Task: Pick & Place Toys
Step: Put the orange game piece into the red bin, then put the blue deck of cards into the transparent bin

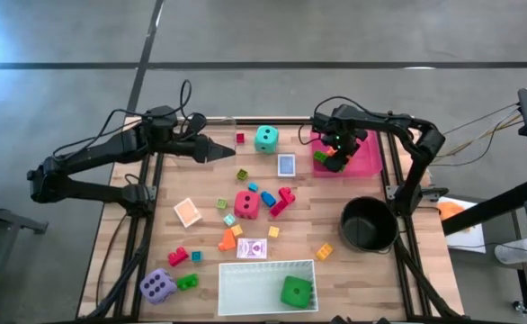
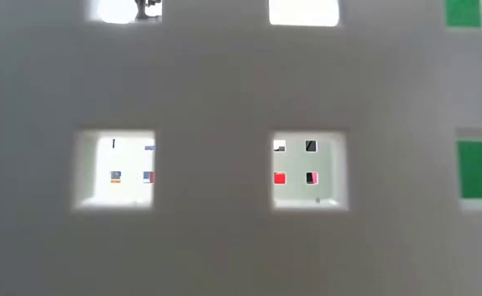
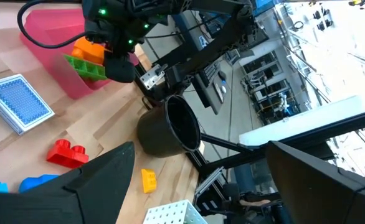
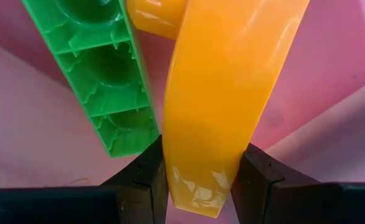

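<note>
Right end effector (image 4: 198, 180) clamps glossy orange block (image 4: 226, 93).

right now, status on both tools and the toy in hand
Right tool shut on orange block, over pink tray; green block alongside. Left tool open, idle at far edge. Nothing blocking.

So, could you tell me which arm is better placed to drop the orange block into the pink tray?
Right: its end effector already grips the orange block over the pink tray.

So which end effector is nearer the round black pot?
Right. The right end effector hangs over the pink tray just behind the round black pot; the left end effector sits far across the table.
</note>
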Robot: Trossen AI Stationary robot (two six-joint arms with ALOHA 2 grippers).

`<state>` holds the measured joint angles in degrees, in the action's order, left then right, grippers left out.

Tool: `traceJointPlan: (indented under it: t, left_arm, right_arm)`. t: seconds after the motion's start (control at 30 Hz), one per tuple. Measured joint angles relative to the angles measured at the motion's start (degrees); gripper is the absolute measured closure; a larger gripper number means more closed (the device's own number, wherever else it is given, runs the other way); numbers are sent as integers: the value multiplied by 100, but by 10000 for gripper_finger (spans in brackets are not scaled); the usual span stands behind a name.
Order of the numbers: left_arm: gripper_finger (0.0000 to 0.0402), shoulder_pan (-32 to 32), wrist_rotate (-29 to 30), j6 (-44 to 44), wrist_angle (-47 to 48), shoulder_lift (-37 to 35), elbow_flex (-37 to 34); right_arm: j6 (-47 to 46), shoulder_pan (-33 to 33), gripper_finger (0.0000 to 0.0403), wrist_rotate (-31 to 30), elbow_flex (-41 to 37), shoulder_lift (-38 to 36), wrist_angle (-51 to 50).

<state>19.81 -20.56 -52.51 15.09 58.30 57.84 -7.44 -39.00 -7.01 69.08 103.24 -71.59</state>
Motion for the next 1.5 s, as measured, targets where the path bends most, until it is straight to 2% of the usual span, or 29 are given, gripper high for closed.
traceJointPlan:
  t: [0.1, 0.37, 0.67, 0.97, 1.13, 1.23, 1.37, 1.5]
  left_arm:
    - [38, 0, 0, 0, 0, 0, 0]
    - [38, 0, 2, -2, -2, 0, 0]
    - [38, 0, 22, -2, -2, 0, 0]
    - [39, 0, 22, 0, 196, 0, 0]
    - [39, 4, 167, 55, 733, 4, 0]
    - [39, 4, 170, 312, 939, 4, 0]
    - [39, 2, 170, 572, 1146, 4, 0]
    - [39, 6, 225, 612, 1305, 4, 0]
  right_arm:
    - [0, 0, 275, -2, 0, 0, 2]
    - [15, 0, 183, -2, 0, 0, 20]
    - [13, 0, 142, -4, 0, 0, 35]
    - [-24, 0, 131, -4, 0, -168, -41]
    - [-191, 56, 131, 10, 0, -635, -279]
    - [-239, 185, 131, 299, 0, -1007, -253]
    - [-495, 509, 131, 808, 0, -1471, 139]
    - [-1284, 963, 131, 916, 0, -1812, 917]
